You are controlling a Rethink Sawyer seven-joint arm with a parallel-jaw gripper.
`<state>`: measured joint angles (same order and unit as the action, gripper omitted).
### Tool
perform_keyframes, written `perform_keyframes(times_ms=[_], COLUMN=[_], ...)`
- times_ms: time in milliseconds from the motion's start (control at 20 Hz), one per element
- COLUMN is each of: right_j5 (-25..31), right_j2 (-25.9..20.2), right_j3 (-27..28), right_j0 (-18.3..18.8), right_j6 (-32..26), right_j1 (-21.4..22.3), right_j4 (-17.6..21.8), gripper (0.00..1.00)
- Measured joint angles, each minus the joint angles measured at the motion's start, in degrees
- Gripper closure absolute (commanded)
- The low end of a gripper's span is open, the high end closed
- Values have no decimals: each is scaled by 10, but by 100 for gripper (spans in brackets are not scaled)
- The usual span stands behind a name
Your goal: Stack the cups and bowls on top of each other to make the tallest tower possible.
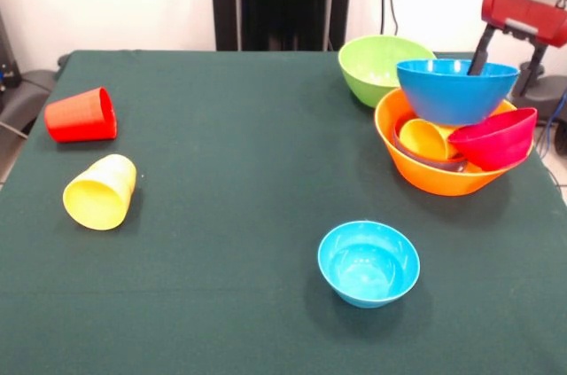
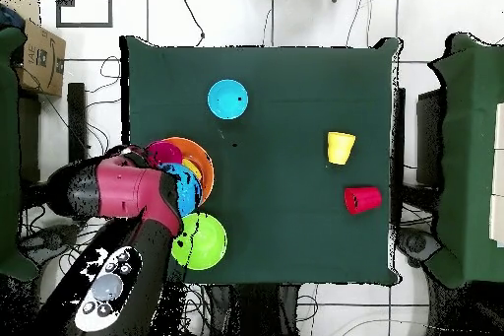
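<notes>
A large orange bowl at the table's right holds a yellow-orange cup, a crimson bowl leaning on its rim, and a tilted blue bowl on top. My gripper is open and straddles the blue bowl's right rim, one finger inside and one outside. Behind the pile stands a lime green bowl. A small light-blue bowl sits upright near the front. A red cup and a yellow cup lie on their sides at the left.
The pile sits close to the right edge of the green table. In the overhead view the red arm covers part of the pile and hides the gripper. A cardboard box stands off the table.
</notes>
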<state>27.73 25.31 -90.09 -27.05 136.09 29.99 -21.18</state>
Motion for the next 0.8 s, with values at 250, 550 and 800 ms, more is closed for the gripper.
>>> perform_keyframes(times_ms=[250, 550, 800], right_j5=[14, 48, 64], right_j2=[0, 0, -7], right_j3=[0, 0, -1], right_j0=[19, 38, 63], right_j6=[0, 0, 0], right_j1=[39, 85, 122], right_j4=[0, 0, 1], gripper=[0, 0, 0])
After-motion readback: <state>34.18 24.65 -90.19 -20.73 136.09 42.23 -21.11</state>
